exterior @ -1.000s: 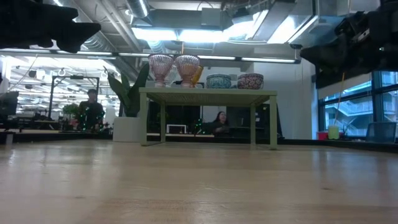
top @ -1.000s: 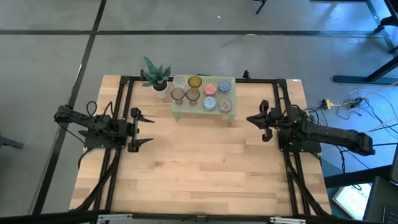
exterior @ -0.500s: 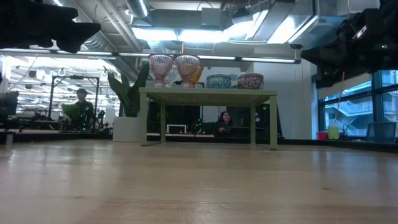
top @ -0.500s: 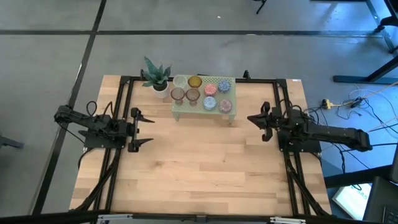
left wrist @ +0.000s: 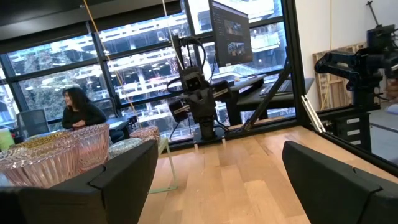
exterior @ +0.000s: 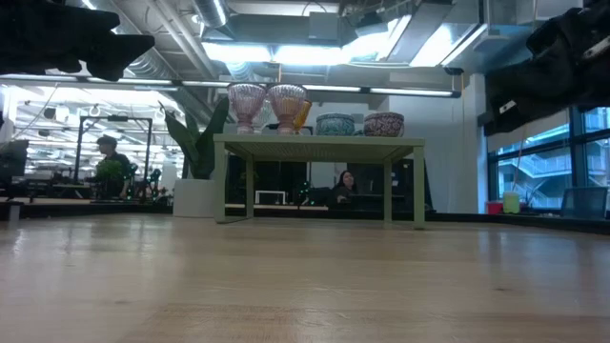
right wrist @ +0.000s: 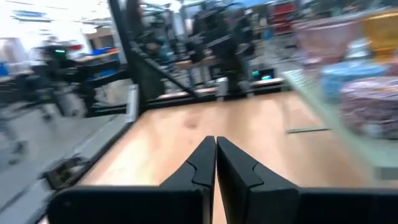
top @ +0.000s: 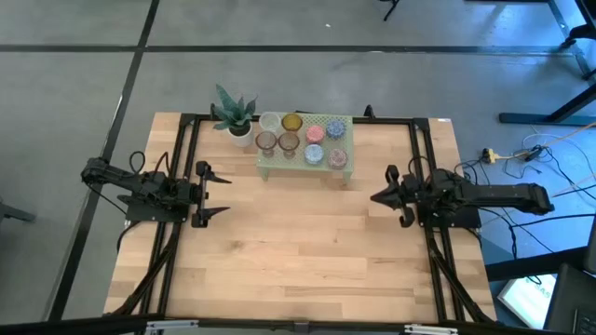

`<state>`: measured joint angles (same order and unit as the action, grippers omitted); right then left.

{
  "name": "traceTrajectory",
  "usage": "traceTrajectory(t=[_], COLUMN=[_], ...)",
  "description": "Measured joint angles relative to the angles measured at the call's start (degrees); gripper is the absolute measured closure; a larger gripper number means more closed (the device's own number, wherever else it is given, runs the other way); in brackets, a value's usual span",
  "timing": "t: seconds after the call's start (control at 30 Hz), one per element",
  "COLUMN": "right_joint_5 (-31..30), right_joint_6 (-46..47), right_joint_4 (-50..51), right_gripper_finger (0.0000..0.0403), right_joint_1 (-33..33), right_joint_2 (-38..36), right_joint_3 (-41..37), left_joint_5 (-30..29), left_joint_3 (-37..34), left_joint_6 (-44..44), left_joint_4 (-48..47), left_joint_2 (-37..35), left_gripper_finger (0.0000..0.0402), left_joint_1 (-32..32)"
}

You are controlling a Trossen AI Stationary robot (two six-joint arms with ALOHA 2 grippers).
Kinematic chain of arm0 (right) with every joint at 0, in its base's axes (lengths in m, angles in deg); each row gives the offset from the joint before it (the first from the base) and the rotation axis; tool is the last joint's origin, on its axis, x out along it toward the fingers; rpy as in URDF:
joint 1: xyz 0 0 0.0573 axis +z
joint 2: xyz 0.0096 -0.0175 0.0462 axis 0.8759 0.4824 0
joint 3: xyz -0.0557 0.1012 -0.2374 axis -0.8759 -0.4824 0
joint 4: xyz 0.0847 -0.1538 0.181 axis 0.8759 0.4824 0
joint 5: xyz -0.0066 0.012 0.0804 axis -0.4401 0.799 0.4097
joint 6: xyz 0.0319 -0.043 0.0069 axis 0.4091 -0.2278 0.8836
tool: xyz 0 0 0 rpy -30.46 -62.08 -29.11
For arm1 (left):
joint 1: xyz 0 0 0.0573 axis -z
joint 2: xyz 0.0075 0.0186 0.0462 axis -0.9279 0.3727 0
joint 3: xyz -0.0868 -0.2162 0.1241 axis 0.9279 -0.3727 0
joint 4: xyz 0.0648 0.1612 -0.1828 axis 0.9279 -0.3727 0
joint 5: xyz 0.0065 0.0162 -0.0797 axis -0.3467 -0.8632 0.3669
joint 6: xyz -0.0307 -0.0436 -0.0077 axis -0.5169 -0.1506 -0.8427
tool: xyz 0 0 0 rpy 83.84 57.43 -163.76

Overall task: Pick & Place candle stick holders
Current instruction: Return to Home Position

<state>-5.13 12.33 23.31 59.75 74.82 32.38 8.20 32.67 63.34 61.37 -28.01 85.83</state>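
Small round glass candle stick holders in pink, blue, amber and clear tints (top: pixel 314 135) stand grouped on top of a pale green perforated stand (top: pixel 322 118) at the far side of the light wooden worktop (top: pixel 298 251), just beside a potted spiky green plant (top: pixel 233 113). The left hand (top: pixel 227 194) hovers at the worktop's left side, fingers spread wide, holding nothing. The right hand (top: pixel 375 198) hangs off the stand's near right corner, apart from it, fingers pressed together on nothing.

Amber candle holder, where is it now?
High view: the amber holder stands on the green stand, at its far edge, beside the clear holder.
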Motion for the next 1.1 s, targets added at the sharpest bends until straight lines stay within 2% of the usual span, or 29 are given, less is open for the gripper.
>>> traceTrajectory(t=[0.17,0.4,0.53,0.73,0.8,1.1], right_joint_5=[5.4,5.4,5.6,5.8,5.9,6.0], right_joint_6=[2.2,4.7,2.0,0.9,0.7,0.7], right_joint_4=[0.0,-0.1,0.7,7.1,6.4,6.6], right_gripper_finger=[0.0384,0.0384,0.0384,0.0384,0.0384,0.0384], right_joint_1=[0.3,0.4,0.5,0.5,0.5,0.5], right_joint_2=[0.0,-0.1,-1.5,-8.9,-10.8,-10.7], right_joint_3=[0.0,0.0,0.0,0.0,0.0,0.0], left_joint_5=[0.0,0.0,0.0,0.0,0.0,0.0], left_joint_3=[0.0,0.0,0.0,0.0,0.0,0.0], left_joint_6=[0.0,0.0,0.0,0.0,0.0,0.0], left_joint_4=[0.0,0.0,0.0,0.0,0.0,0.0], left_joint_2=[0.0,0.0,0.0,0.0,0.0,0.0], left_gripper_finger=[0.0059,0.0059,0.0059,0.0059,0.0059,0.0059], left_joint_1=[0.0,0.0,0.0,0.0,0.0,0.0])
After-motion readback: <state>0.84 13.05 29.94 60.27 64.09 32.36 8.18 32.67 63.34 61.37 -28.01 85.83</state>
